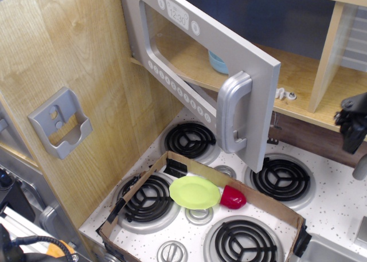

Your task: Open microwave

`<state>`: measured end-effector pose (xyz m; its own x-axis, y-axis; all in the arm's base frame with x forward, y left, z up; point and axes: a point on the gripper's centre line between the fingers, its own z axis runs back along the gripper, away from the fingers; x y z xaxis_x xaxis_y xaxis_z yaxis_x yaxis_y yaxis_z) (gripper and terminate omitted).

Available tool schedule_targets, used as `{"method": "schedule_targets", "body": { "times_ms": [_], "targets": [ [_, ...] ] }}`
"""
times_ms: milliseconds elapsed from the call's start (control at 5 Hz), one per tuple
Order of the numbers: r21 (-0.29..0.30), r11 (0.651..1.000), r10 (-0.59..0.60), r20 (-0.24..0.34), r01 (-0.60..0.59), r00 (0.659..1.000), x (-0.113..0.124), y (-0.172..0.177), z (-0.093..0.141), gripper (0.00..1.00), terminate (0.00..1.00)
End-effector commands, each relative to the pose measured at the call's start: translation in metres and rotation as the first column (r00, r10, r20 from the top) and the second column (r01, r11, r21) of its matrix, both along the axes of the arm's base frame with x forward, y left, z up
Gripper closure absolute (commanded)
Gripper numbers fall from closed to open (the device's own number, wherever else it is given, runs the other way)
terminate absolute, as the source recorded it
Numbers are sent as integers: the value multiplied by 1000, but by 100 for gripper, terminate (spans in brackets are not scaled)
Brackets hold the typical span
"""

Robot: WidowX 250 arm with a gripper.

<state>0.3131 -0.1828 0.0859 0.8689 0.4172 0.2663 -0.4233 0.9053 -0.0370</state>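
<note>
Microwave [200,61] door stands swung wide out over the stove [275,179], handle [232,118] free. Opening appears complete. Gripper [352,127] sits at the right edge, well apart; whether open or closed cannot be told.

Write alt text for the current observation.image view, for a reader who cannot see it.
A grey toy microwave door stands swung open over a four-burner stove, its silver handle free. The dark claw sits at the right edge, touching nothing. A green plate and red cup lie in a cardboard tray.
</note>
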Motion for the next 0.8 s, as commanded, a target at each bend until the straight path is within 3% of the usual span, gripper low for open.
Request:
{"method": "schedule_targets", "body": {
  "times_ms": [0, 200, 400, 600],
  "targets": [
    [151, 915, -387, 57, 375, 920, 28, 31, 17, 0, 0],
    [170, 896, -423, 49, 410, 905, 16, 62, 9, 0, 0],
    [129, 913, -391, 14, 386, 920, 10, 82, 7, 0, 0],
    [165, 915, -366, -38, 367, 930, -6, 103, 5, 0, 0]
  ]
}}
